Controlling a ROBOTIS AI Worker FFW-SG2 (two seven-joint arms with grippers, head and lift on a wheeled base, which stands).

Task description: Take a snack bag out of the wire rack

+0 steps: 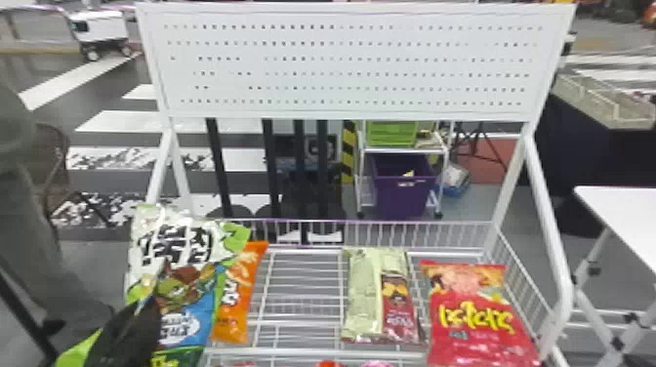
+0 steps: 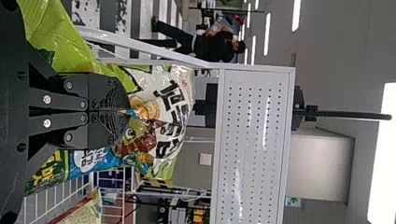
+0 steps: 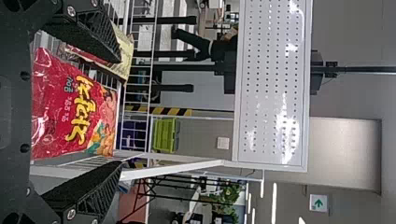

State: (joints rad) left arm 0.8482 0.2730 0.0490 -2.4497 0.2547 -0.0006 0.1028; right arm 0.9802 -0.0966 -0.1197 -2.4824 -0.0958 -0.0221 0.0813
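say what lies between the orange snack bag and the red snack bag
A pale green and maroon snack bag, with bare white wire rack between it and the orange bag; the head view shows this.

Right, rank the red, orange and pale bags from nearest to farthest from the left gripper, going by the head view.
Nearest the left gripper first:
1. Orange bag: rack's left side, partly behind the held bag
2. Pale bag: near the middle
3. Red bag: right side

Bright o/head lights (image 2: 385, 149), panel (image 3: 268, 93) glare, shadows unclear
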